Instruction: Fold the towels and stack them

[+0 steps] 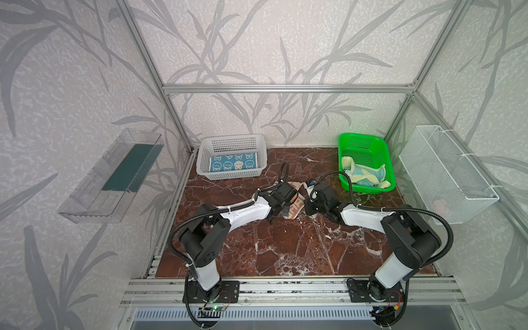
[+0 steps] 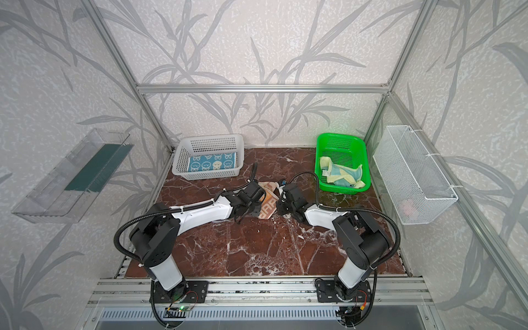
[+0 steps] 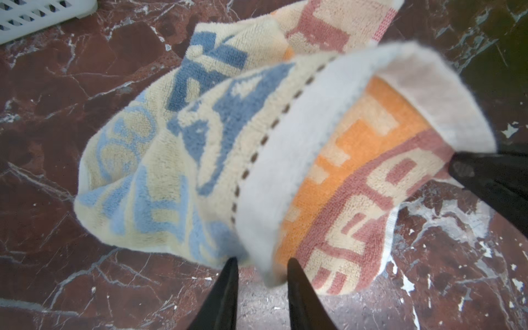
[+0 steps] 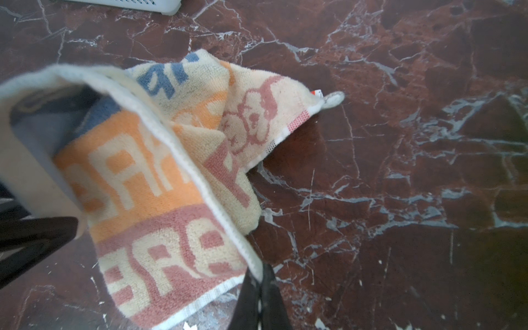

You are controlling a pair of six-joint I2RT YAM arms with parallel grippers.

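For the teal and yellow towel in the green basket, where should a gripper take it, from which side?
Probably the pale yellow corner of the teal and yellow towel, from above: walls of the green basket block a sideways approach, and that corner lies clear of the bunched middle.

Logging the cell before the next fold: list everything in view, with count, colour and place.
table: 1, red-brown marble, cell floor
white basket: 1, white, table's back left
green basket: 1, green, table's back right
clear bin: 1, transparent, left wall
wire basket: 1, white, right wall
rabbit-face towel: 1, blue and cream, flat in white basket
teal and yellow towel: 1, crumpled in green basket
striped towel: 1, blue, orange, red-brown, crumpled mid-table
left gripper: 1, black, part open around striped towel's hem
right gripper: 1, black, gripping same hem
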